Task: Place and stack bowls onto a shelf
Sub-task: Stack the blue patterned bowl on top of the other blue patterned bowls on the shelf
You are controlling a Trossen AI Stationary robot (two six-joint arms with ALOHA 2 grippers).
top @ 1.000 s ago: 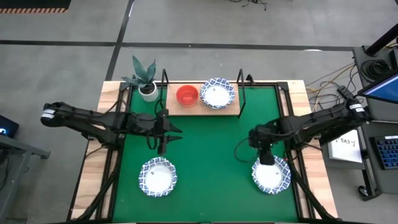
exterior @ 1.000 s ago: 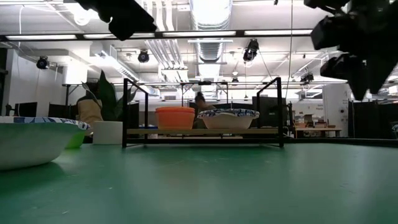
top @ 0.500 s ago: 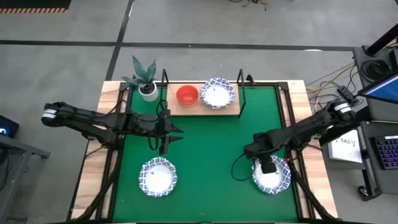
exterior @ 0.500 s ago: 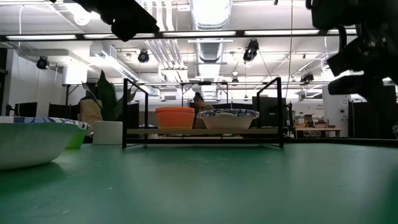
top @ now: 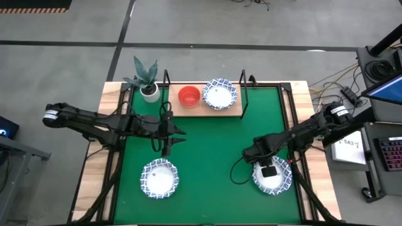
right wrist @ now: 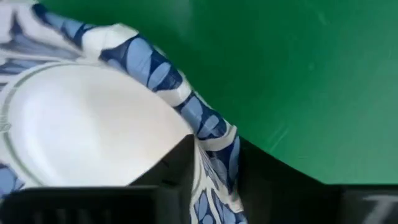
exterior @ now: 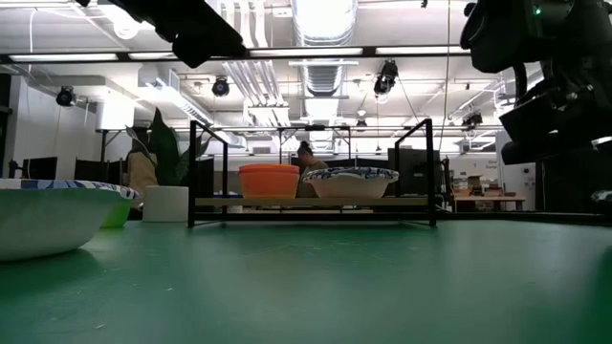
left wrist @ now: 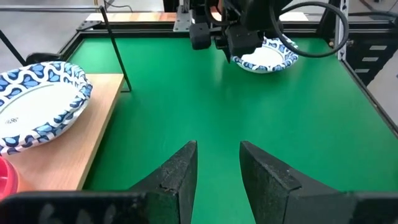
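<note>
Two white bowls with blue patterned rims sit on the green mat, one near-left (top: 159, 178) and one near-right (top: 271, 176). On the wooden shelf (top: 233, 110) at the far side stand a red bowl (top: 189, 96) and another blue-rimmed bowl (top: 219, 93). My right gripper (top: 267, 167) is low over the near-right bowl, open, with the bowl's rim (right wrist: 211, 140) between its fingers: one finger inside, one outside. My left gripper (top: 169, 135) hovers open above the mat between the shelf and the near-left bowl. My right gripper comes from above, pointing down, its fingers (right wrist: 171, 165) astride the rim (right wrist: 214, 155) of the near-right bowl on the side toward the table's middle. I cannot tell whether they touch the rim. The bowl rests on the mat.
A small white plant pot (top: 149, 92) stands left of the shelf. Thin black frame posts (top: 244, 88) rise at the shelf's ends. Bare green mat (top: 213, 157) lies between the two near bowls and in front of the shelf.
My right gripper has moved toward the table's near edge and down, from beside the near-right bowl's far rim to low over the bowl with the rim between its fingers. The left arm has kept still.
</note>
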